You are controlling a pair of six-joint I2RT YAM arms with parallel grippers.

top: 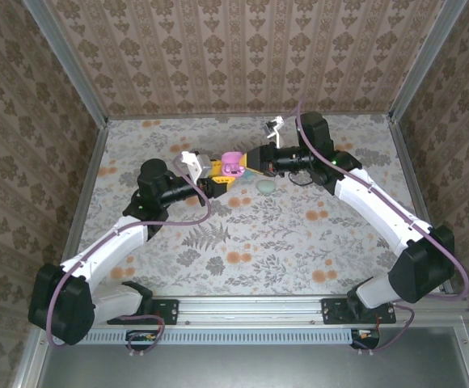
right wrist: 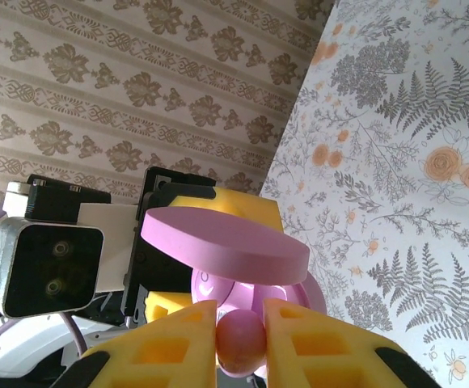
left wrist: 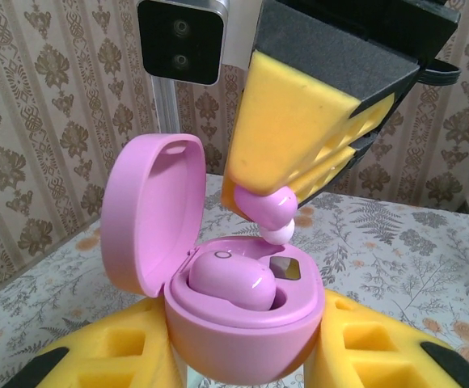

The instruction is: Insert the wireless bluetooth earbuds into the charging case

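No words, numbers or brand names can be read, not on the pink charging case [left wrist: 242, 339] or the flowery tabletop [left wrist: 428, 267].

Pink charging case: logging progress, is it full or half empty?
Half full. With the lid up, one earbud sits inside the charging case; the second earbud is pinched above it by the right end effector.

Smooth glossy pink plastic case [left wrist: 242, 347], equally glossy pink earbud [left wrist: 268, 206], matt yellow foam-like end effector pads [left wrist: 299, 137], smooth white plastic arm [top: 380, 206], matt floral-printed table [top: 299, 242], brushed metal rail [top: 251, 331], matt patterned wallpaper [top: 242, 56]
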